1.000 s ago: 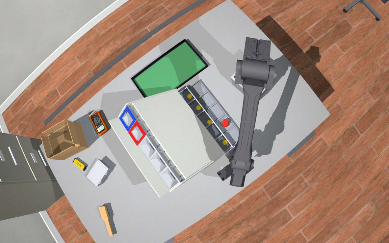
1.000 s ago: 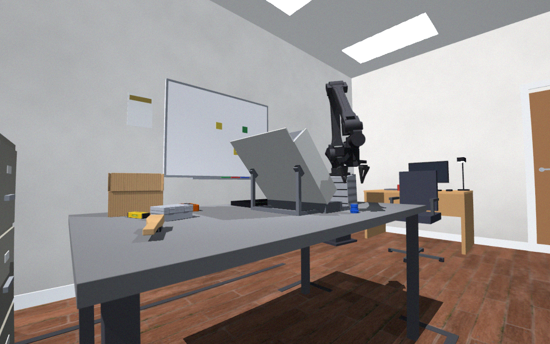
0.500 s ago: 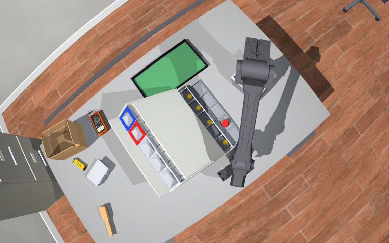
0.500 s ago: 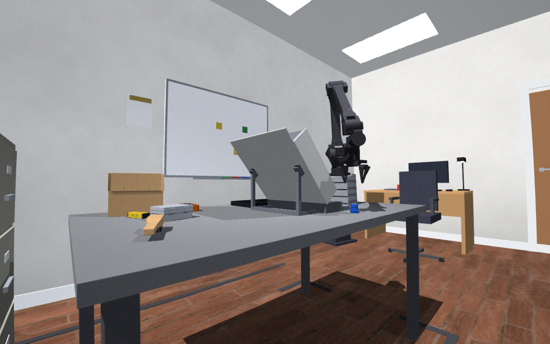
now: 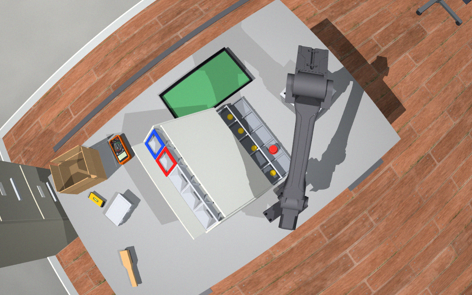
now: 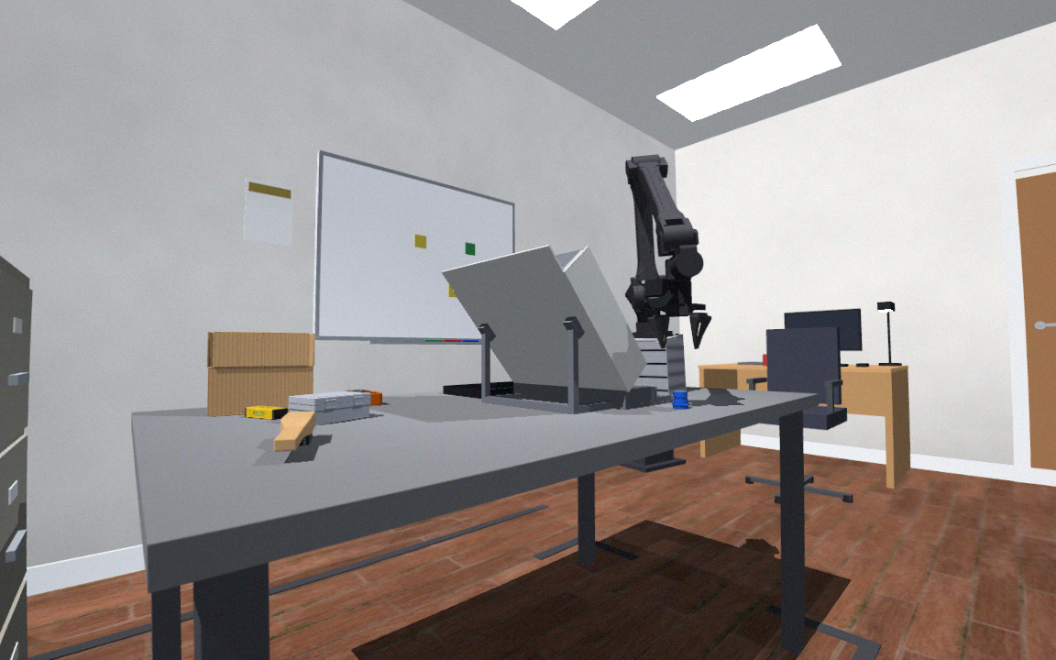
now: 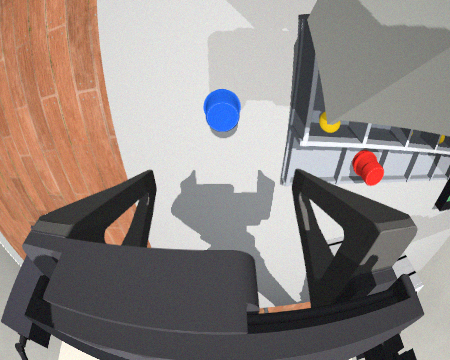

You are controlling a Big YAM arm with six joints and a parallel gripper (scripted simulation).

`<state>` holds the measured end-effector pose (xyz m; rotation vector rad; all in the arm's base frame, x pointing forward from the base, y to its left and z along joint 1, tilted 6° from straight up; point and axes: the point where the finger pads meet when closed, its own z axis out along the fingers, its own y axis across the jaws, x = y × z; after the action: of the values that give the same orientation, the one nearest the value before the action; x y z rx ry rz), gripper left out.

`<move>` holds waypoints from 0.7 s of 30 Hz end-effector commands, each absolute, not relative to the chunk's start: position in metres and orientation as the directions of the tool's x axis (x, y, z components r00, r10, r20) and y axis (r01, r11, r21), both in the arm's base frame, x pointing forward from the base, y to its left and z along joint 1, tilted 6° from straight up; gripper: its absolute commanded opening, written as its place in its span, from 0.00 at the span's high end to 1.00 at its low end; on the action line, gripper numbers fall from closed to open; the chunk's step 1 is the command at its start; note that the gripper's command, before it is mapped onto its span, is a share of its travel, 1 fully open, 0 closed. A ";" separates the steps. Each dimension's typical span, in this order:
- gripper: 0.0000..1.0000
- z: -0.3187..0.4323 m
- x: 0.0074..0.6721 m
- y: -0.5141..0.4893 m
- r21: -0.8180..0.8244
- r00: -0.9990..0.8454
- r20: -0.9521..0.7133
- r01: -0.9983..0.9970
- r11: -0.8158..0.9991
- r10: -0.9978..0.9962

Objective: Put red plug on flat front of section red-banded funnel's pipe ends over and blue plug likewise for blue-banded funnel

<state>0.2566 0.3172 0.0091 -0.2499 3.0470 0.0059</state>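
Note:
My gripper (image 7: 224, 178) (image 6: 681, 336) is open and empty, hanging above the table by the near end of the section row. The blue plug (image 7: 222, 110) (image 6: 680, 399) stands on the table ahead of the fingers, apart from them. The arm hides it in the top view. The red plug (image 5: 273, 148) (image 7: 367, 167) sits on the flat front part of the second section from that end. Several yellow marbles lie in the sections, one (image 5: 272, 172) (image 7: 329, 122) in the end section. The blue-banded funnel (image 5: 154, 143) and red-banded funnel (image 5: 166, 161) are at the cover's (image 5: 208, 157) top edge.
A green tray (image 5: 206, 83) lies behind the sections. A cardboard box (image 5: 77, 168), a multimeter (image 5: 120, 148), a yellow level (image 5: 96, 198), a white case (image 5: 119, 209) and a wooden block (image 5: 128, 266) lie beyond the funnels. The table edge is close beside the gripper.

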 end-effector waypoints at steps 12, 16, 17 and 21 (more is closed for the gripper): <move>0.13 -0.068 0.268 0.325 0.009 -0.982 -0.099 -0.162 0.987 -0.160; 0.13 -0.081 0.268 0.324 0.009 -0.982 -0.099 -0.162 0.987 -0.160; 0.13 -0.081 0.268 0.324 0.009 -0.982 -0.100 -0.162 0.987 -0.160; 0.13 -0.081 0.268 0.324 0.013 -0.982 -0.103 -0.162 0.987 -0.160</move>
<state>0.2594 0.3208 -0.0834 -0.2498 3.0475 0.0050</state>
